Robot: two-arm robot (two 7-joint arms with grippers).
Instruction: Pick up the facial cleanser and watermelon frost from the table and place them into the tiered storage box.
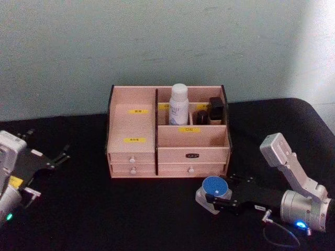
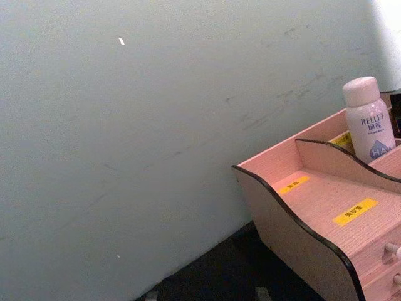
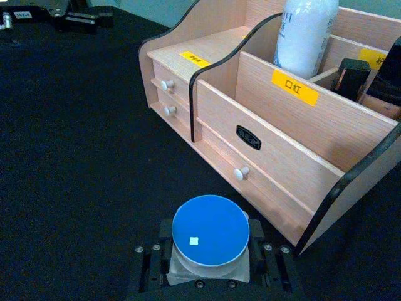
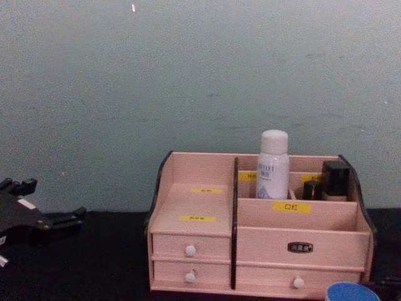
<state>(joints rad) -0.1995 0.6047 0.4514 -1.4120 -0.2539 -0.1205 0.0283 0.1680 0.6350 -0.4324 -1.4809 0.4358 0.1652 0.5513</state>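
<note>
We see the right end effector (image 1: pixel 213 197) low over the black worktop (image 1: pixel 104 209), in front of the right-hand end of the tiered storage box (image 1: pixel 131 128). Its jaws are closed in on the watermelon frost (image 1: pixel 215 186), one on each side of the frosted glass body, and the round blue lid (image 1: pixel 215 185) shows above them. In the right wrist view the jar (image 3: pixel 210 235) sits squarely between the fingers (image 3: pixel 150 266), near the box's (image 3: pixel 282 125) lower front corner and its bottom right drawer (image 3: pixel 250 179) but apart from both. We cannot tell whether the jar's base rests on the worktop or hangs just clear of it. In the chest view the top of the lid (image 4: pixel 344 292) shows at the lower edge, in front of the box (image 4: pixel 194 200) and towards its right end.

The facial cleanser (image 1: pixel 178 104) stands upright inside the box, in the rear compartment just right of the dark divider (image 1: pixel 156 112), and its white cap rises above the back wall. Beside it to the right, in the same back row, stand two small dark bottles (image 1: pixel 215 111).

The left end effector (image 1: pixel 62 155) is well apart, to the left of the box and low over the worktop, with nothing in it. It is fully open
</note>
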